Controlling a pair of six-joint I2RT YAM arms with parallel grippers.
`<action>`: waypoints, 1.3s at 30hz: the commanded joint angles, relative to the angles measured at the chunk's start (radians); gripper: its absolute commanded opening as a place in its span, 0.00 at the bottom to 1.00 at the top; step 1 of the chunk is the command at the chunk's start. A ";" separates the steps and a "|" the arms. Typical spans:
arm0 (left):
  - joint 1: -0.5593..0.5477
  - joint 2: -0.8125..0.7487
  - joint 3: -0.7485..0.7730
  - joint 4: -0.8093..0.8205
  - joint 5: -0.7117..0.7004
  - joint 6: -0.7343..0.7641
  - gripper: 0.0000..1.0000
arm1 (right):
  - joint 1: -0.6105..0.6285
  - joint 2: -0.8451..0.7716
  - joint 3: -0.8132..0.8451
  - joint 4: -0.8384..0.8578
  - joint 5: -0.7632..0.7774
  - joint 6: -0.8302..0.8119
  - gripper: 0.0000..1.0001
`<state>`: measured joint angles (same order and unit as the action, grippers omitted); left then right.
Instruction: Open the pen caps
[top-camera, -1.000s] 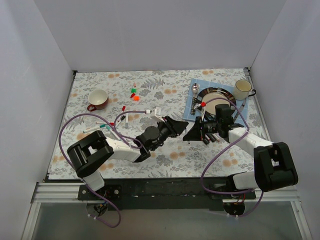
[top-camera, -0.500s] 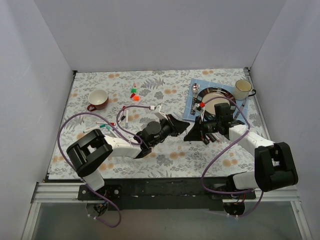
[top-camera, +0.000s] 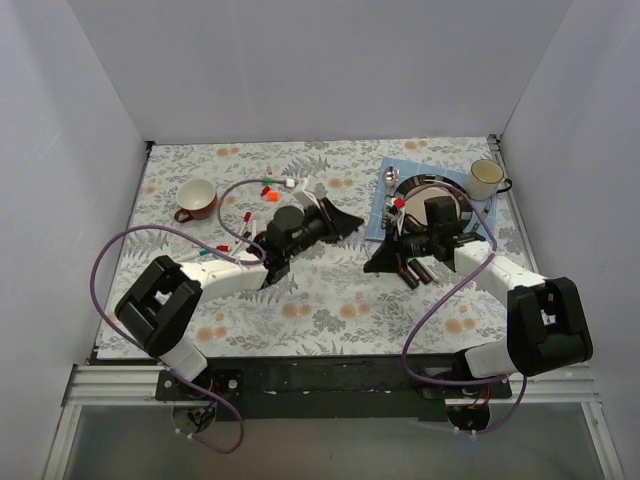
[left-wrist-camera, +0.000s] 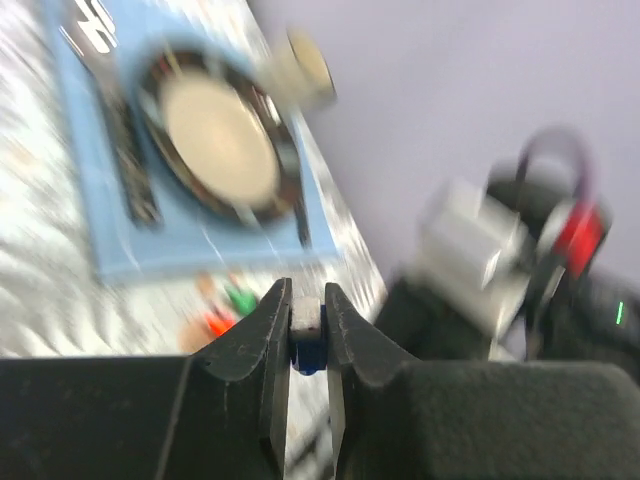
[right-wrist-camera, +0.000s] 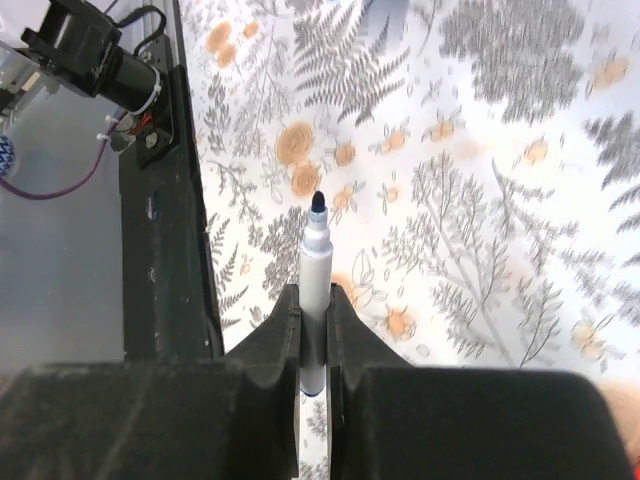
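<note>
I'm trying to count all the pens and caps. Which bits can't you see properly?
- Left wrist view: everything is blurred. The cap in the left gripper is mostly hidden by its fingers.
- Right wrist view: the pen is clear to see, even its lower end in the right gripper.
- Top view: the pens lie partly under the right arm, so they can't be counted. The loose caps are only specks.
</note>
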<state>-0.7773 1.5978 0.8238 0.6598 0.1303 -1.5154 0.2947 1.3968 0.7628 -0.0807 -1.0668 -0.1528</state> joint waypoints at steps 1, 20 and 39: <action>0.182 -0.099 0.106 -0.023 -0.132 0.057 0.00 | 0.000 0.008 -0.030 -0.108 -0.016 -0.051 0.01; 0.527 0.206 0.264 -0.385 0.020 0.009 0.00 | -0.011 -0.036 0.007 -0.180 0.031 -0.163 0.01; 0.602 0.499 0.632 -0.787 -0.148 0.222 0.12 | -0.019 -0.024 0.021 -0.192 0.039 -0.172 0.01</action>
<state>-0.1848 2.0857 1.3983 -0.0437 0.0406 -1.3460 0.2817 1.3846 0.7456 -0.2649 -1.0195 -0.3115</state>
